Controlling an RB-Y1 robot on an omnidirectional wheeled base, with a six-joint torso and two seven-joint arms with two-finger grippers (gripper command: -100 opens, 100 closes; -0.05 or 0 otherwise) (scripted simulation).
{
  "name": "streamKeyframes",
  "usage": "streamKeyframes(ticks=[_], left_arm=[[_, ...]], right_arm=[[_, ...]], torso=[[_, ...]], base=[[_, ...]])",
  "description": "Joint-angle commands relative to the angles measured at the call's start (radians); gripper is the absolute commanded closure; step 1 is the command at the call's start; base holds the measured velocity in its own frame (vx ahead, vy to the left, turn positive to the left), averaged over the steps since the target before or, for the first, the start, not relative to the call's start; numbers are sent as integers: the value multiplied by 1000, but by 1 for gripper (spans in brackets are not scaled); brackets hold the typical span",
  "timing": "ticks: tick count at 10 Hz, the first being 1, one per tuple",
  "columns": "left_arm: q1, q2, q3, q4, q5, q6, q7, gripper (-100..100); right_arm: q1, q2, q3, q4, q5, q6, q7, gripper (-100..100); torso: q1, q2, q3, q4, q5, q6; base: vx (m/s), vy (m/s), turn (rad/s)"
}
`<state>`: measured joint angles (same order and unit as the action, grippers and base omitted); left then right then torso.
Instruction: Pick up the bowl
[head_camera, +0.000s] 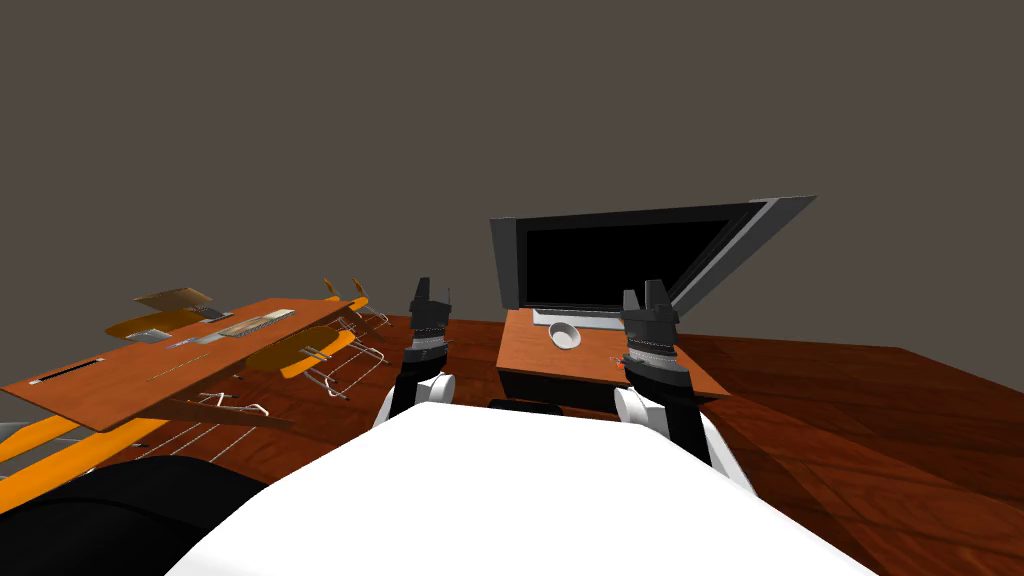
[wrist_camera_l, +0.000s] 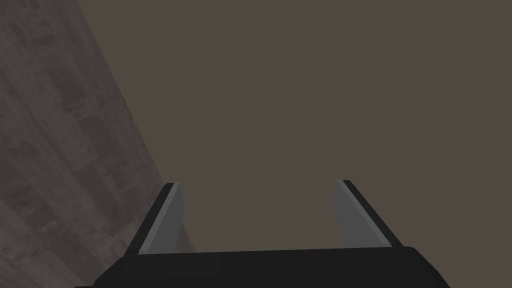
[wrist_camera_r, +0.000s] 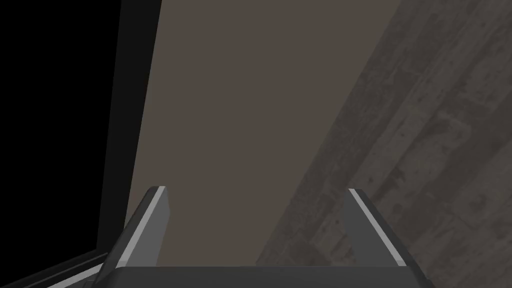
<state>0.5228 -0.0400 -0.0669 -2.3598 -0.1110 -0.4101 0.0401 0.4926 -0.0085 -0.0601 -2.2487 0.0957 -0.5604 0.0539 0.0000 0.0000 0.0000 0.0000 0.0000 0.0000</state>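
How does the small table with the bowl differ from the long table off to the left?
The small table is short and lies straight ahead; the long table stretches away on my left. The small table carries the white bowl and a dark screen; the long table holds flat items, with orange chairs beside it. Both have reddish-brown tops.

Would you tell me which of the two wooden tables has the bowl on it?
The small table before the dark screen holds the bowl; the long table by the orange chairs has none.
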Motion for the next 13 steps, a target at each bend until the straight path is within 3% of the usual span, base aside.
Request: streamKeyframes(ticks=[1,7,10,12,13], left_arm=[[0,0,0,0,0,0,0,0],[0,0,0,0,0,0,0,0],[0,0,0,0,0,0,0,0],[0,0,0,0,0,0,0,0],[0,0,0,0,0,0,0,0]], right_arm=[[7,-30,4,6,3,6,-1,-100],[73,-209,52,82,28,67,-2,-100],[88,-267,63,104,34,82,-1,-100],[120,-341,88,154,48,118,3,-100],[120,-355,88,154,48,118,3,-100]], torso=[[0,0,0,0,0,0],[2,9,5,2,0,0],[1,6,4,1,0,0],[0,6,3,1,0,0],[2,7,4,2,0,0]], base=[[-24,4,3],[-111,32,27],[-81,20,32],[-95,26,98],[-86,52,24]])
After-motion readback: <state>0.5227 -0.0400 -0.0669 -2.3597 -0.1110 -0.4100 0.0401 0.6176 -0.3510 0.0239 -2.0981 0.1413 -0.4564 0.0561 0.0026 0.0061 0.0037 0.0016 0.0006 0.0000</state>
